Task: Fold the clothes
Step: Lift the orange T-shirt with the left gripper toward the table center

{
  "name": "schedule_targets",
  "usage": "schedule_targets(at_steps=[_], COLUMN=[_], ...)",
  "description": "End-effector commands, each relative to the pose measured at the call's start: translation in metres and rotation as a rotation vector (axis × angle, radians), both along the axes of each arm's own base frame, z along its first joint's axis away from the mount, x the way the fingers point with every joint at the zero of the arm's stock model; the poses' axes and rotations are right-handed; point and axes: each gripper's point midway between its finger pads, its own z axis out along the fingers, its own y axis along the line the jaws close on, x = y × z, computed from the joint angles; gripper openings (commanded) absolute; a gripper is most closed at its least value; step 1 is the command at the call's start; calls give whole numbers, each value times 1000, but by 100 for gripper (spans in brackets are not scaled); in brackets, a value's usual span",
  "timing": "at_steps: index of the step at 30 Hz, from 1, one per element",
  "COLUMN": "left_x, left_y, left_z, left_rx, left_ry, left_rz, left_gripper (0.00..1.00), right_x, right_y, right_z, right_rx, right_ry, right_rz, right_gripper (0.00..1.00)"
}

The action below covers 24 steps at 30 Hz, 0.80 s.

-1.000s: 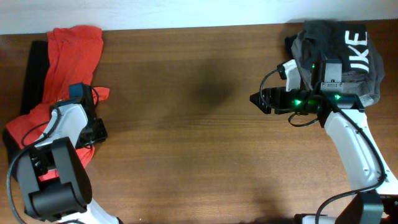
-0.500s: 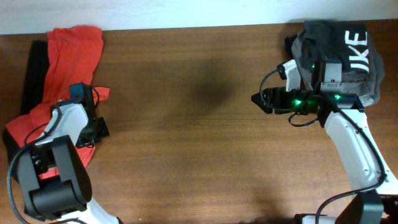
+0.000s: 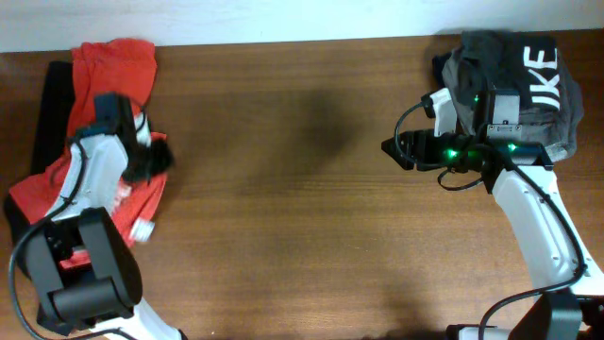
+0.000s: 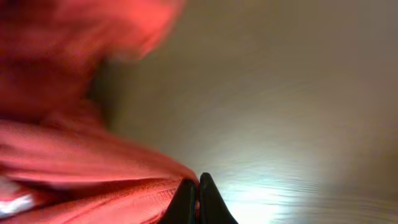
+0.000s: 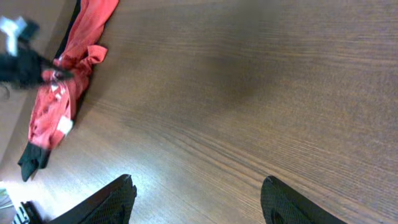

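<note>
Shifted since a second ago: left gripper, now nearer the table's far edge, cloth dragged along. We record its fingers pressed together, pinching an edge of the orange-red T-shirt, bunched at the table's left end. Right gripper: fingers spread, empty, above the table's right half. Black garment: left end, partly under the shirt. Dark grey garment: far right corner.

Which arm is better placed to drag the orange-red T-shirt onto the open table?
Left: the left hand is shut on the orange-red T-shirt; the right hand is open over bare table, far from it.
</note>
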Motion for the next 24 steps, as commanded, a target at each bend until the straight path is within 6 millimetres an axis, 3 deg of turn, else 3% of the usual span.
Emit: schedule_targets(at_steps=[1, 7, 13, 17, 24], left_x=[51, 89, 96, 89, 73], left_y=[-83, -158, -220, -238, -259], left_z=[78, 188, 301, 348, 390], left_rx=[-206, -197, -197, -223, -261], left_ry=[-233, -526, -840, -952, -1040], left_rz=[-225, -421, -556, -576, -601], left_gripper=[1, 1, 1, 1, 1], right_x=[4, 4, 5, 12, 29], right_y=[1, 1, 3, 11, 29], right_z=[7, 7, 9, 25, 62], right_rx=[-5, -5, 8, 54, 107], right_ry=[-24, -24, -35, -117, -326], right_rz=[6, 7, 16, 56, 145], right_gripper=[69, 69, 69, 69, 70])
